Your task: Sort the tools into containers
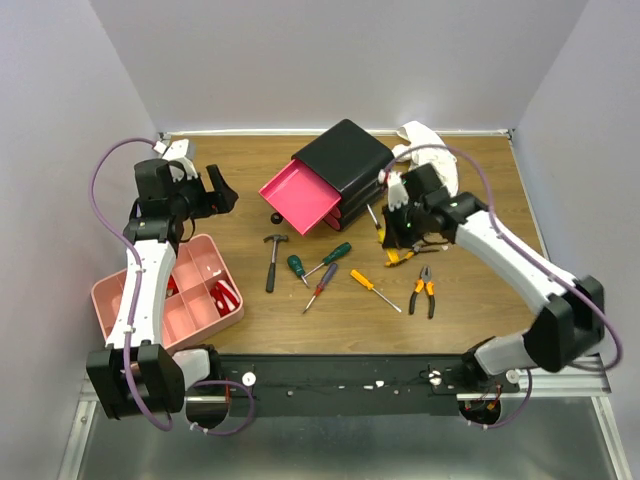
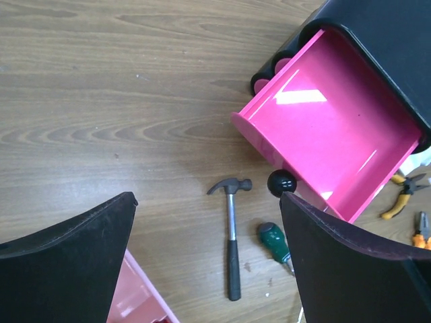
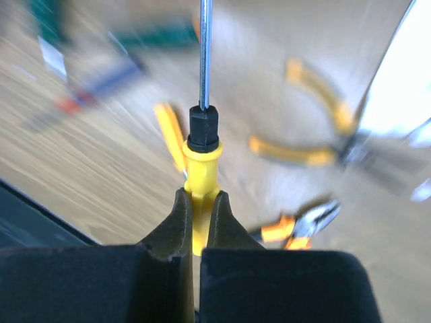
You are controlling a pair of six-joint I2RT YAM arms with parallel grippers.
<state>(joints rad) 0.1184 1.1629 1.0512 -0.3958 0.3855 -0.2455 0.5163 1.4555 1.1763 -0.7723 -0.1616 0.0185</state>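
Right fingers are clenched on the yellow screwdriver, low on the handle, shaft pointing straight out ahead of them. It's held over the counter, just off the front-right corner of the black box. Left fingers are spread wide, gripping nothing, hovering over the counter left of the box. The box's top pink drawer is pulled out toward front-left; the two drawers under it are pushed in. The hammer lies on the counter in front of the open drawer, head toward the box. Right of the hammer, still in front of the box, are a green screwdriver, a second green-handled one, a purple screwdriver and an orange-yellow screwdriver. Further right are the pliers with orange-and-black handles. A second pair of pliers, yellow handles, lies just in front of the right fingers. The pink tray sits well off to the box's front-left, under the left arm. Something red lies in one of its compartments nearer the box; can't tell what it is. The right wrist view is motion-blurred.
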